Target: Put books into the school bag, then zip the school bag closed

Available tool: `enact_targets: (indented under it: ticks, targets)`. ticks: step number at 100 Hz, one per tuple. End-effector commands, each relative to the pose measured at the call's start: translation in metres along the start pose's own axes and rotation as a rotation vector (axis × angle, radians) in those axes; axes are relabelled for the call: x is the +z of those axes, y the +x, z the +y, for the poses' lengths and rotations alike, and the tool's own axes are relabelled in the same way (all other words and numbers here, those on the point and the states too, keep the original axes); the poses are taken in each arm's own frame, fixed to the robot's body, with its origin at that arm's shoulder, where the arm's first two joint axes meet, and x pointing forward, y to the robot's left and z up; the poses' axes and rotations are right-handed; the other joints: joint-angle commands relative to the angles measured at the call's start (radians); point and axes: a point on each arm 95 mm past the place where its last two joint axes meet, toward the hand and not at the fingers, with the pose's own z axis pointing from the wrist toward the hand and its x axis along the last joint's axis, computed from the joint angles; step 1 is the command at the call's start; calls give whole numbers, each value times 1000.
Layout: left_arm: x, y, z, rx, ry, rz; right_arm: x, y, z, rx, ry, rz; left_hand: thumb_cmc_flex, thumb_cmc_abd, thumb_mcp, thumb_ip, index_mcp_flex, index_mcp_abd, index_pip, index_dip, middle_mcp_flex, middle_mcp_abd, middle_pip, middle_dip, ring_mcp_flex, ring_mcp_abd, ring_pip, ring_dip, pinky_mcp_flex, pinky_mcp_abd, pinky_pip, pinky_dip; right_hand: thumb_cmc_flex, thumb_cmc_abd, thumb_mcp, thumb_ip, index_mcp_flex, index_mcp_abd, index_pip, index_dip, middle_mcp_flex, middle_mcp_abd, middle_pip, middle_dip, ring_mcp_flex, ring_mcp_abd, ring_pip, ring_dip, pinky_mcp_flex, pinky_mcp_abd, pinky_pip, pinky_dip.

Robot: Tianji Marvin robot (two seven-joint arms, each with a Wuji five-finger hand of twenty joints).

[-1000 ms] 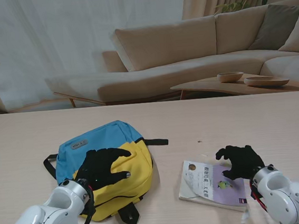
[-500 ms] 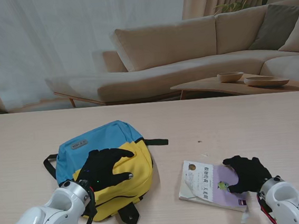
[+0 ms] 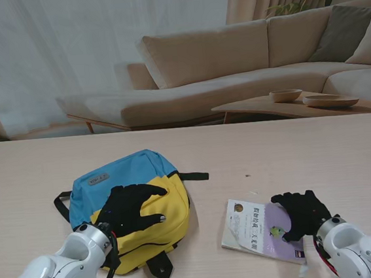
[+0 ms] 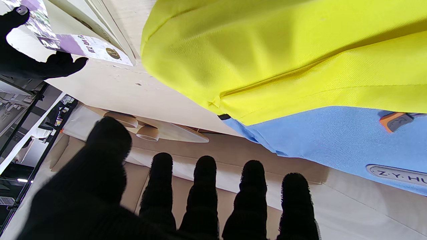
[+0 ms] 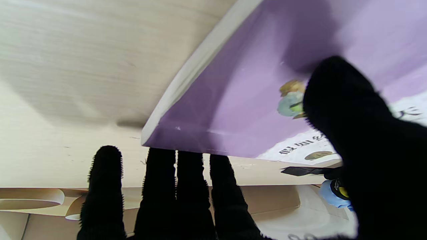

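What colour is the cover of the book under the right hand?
The book has a purple and white cover; the right wrist view shows it best.

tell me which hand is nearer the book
Right. The right hand is on the book, thumb over its purple cover; the left hand hovers over the school bag, off to the book's left.

A grey patch (image 4: 398, 174) on the blue part of the bag (image 4: 333, 140) reads "Z·Y·HU" (the rest runs past the frame edge). The book (image 3: 263, 230) carries black printed characters on its white cover strip, seen upside down in both wrist views, too small and blurred to read.
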Motion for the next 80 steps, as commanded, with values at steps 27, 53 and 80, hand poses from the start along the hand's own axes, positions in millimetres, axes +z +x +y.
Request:
enact_targets:
  ticks: [27,53,80]
  targets:
    - [-2,2,2,3,-18,0,0,7,-35,39,16,-10,-22,-14,27,27,-39,-21,-14,-17,-45,-22,-10,0,-48,-35,-45,-26,-19,-24,-44,15,492,4,163,-32,211,-24,157,-45,454,-388,442,282,323,2,342,-21,123,67,89,61]
    - [-3,1,1,7,-16,0,1,7,-28,82,-36,-20,-23,-14,30,26,-37,-22,-14,-17,-47,-22,-12,0,-48,-36,-53,-26,-20,-25,-46,15,418,61,145,-15,677,-422,508,43,526,-428,464,244,427,-15,344,-52,196,133,92,60]
    - [-3,1,1,4,-13,0,-4,5,-6,164,-105,-16,-24,-11,29,26,-30,-23,-13,-16,-47,-24,-13,-1,-46,-36,-56,-23,-20,-25,-48,14,294,31,245,69,778,-505,512,230,547,-440,488,334,406,-26,357,-19,199,153,94,59]
